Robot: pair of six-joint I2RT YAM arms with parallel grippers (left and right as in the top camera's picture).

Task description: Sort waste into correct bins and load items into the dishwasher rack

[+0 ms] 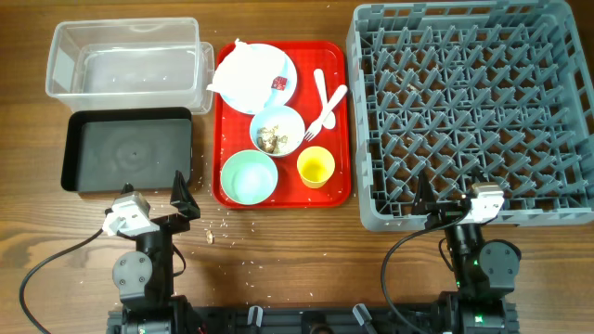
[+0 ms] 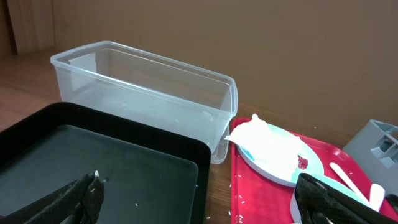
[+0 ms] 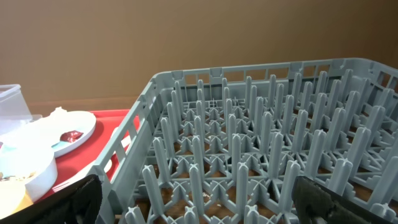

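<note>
A red tray (image 1: 230, 130) sits left of center on a wooden table (image 1: 37, 213), black cables (image 1: 385, 274) looping along the bottom edge. A brown wall (image 2: 249, 37) stands behind.

Even bright light, soft shadows, sharp focus.

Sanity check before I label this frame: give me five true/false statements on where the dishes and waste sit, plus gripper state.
1. The dishwasher rack holds no dishes. True.
2. The napkin lies in the clear tub. False: the napkin sits on the plate, on the red serving tray.
3. One mint bowl holds food scraps; the other mint bowl is empty. True.
4. The yellow cup stands in the black tray. False: the yellow cup stands on the red serving tray.
5. The left gripper and the right gripper are both open and hold nothing. True.
</note>
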